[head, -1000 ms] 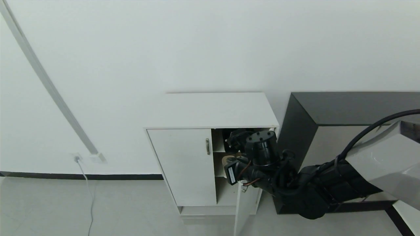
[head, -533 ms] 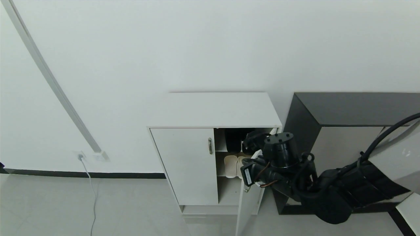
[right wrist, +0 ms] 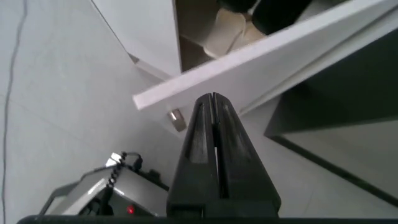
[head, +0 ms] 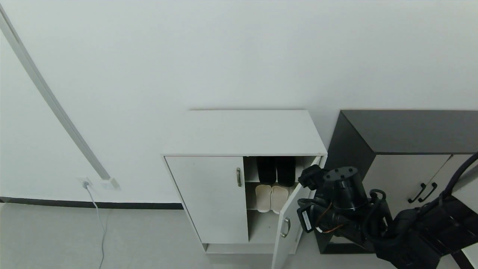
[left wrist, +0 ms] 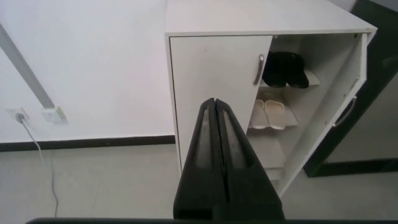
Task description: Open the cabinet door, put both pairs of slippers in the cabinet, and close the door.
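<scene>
Cabinet (head: pixel 242 132), lower centre of head view: black slippers (head: pixel 276 170) on upper shelf, white slippers (head: pixel 272 198) below. Door (head: pixel 289 220) ajar; probably rigid, light; push outer face near handle (head: pixel 286 227). Right gripper (right wrist: pixel 213 102) beside door edge, left gripper (left wrist: pixel 215 106): both pressed together, empty.

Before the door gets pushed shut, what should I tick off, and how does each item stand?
1. Black slippers inside the cabinet, above the white pair: ok.
2. White slippers inside, side by side: ok.
3. Both pairs clear of the door's swing: cannot tell.
4. Right gripper outside the cabinet, shut and empty: ok.
5. Right gripper touching the open right door: cannot tell; it sits close by the door's top corner.
6. Left door shut: ok.
</scene>
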You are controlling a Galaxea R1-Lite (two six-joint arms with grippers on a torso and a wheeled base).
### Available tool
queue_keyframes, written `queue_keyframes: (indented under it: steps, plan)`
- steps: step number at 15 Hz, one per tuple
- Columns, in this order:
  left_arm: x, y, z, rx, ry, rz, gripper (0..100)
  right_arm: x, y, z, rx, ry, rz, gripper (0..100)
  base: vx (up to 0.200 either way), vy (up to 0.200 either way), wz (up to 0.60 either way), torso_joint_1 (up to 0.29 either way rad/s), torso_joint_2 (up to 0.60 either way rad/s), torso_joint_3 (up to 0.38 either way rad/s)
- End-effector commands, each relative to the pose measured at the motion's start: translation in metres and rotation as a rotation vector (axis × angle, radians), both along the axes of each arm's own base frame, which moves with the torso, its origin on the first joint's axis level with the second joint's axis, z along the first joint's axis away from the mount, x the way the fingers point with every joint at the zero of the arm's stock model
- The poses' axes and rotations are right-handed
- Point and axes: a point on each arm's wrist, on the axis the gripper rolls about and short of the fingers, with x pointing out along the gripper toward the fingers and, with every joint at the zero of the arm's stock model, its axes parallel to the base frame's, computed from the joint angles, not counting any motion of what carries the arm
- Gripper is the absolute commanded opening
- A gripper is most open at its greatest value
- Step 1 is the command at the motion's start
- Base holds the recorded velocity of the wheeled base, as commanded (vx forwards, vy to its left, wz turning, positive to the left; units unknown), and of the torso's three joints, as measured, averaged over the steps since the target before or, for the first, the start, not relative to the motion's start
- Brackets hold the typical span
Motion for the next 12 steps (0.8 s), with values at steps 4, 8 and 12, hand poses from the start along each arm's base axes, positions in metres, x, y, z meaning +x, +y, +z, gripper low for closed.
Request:
queue_keyframes:
  steps: [4,8,12]
  plan:
    - [0.000,0.000,0.000,-0.002,0.001,0.001,0,0.011,0.012,-0.025,-0.035,0.047,0.010,0,0.000,0.000,0.00,0.000,0.00,0.000]
    - [0.000,0.000,0.000,-0.002,0.001,0.001,0,0.033,0.030,-0.044,-0.013,0.023,0.008,0,0.000,0.000,0.00,0.000,0.00,0.000]
    - [0.000,0.000,0.000,-0.003,0.001,0.001,0,0.056,0.049,-0.048,0.017,-0.018,0.003,0,0.000,0.000,0.00,0.000,0.00,0.000]
